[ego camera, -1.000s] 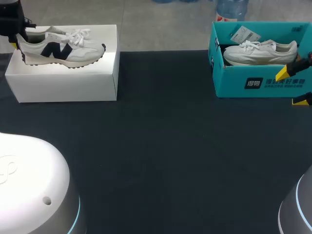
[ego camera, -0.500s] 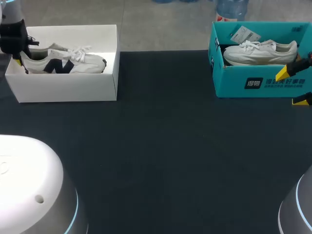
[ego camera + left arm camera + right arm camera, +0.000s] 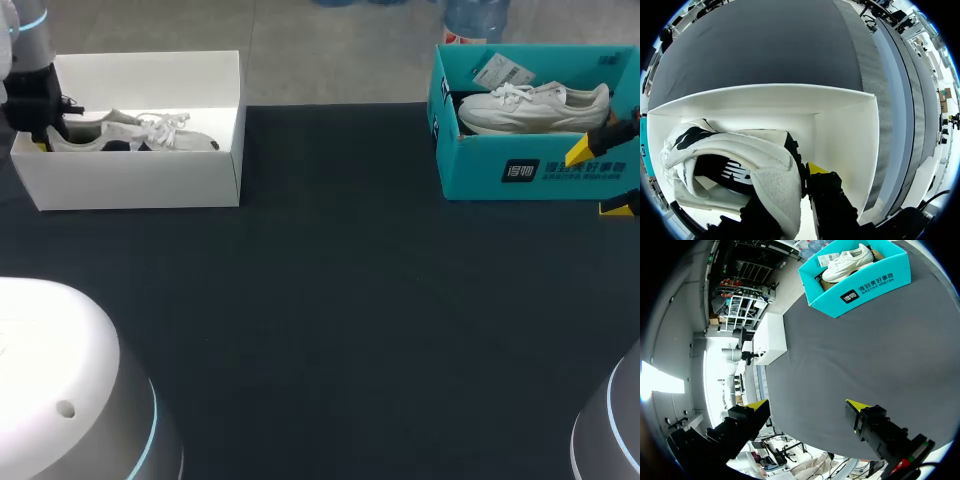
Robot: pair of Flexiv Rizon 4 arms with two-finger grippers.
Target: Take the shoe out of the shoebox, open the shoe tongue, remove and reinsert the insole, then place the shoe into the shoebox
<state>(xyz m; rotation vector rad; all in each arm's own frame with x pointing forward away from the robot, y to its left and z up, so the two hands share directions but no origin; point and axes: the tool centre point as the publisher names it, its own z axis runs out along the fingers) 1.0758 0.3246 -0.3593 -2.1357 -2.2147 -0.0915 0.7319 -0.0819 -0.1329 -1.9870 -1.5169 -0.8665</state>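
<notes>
The shoe (image 3: 130,135), pale grey and white with a black mark on its side and white laces, lies low inside the white shoebox (image 3: 140,180) at the far left corner of the dark bench (image 3: 340,300). Its heel is at the box's left end and its toe points toward the box's right wall. The left pincer (image 3: 42,135) reaches down into that left end and is clamped on the shoe's heel. In the left wrist view the padded heel collar sits between the two fingers, with the box's white inner wall just beside them and the laces at the shoe's far end. The right pincer (image 3: 600,178) hangs at the right edge of the bench, just in front of the teal shoebox (image 3: 530,170). Its fingers are spread wide with nothing between them, and in the right wrist view the two yellow tips stand well apart over bare bench. The teal shoebox stands at the far right corner, well apart from the white one, and holds a second shoe (image 3: 530,105), all white, with a paper tag (image 3: 505,70) lying behind it.
</notes>
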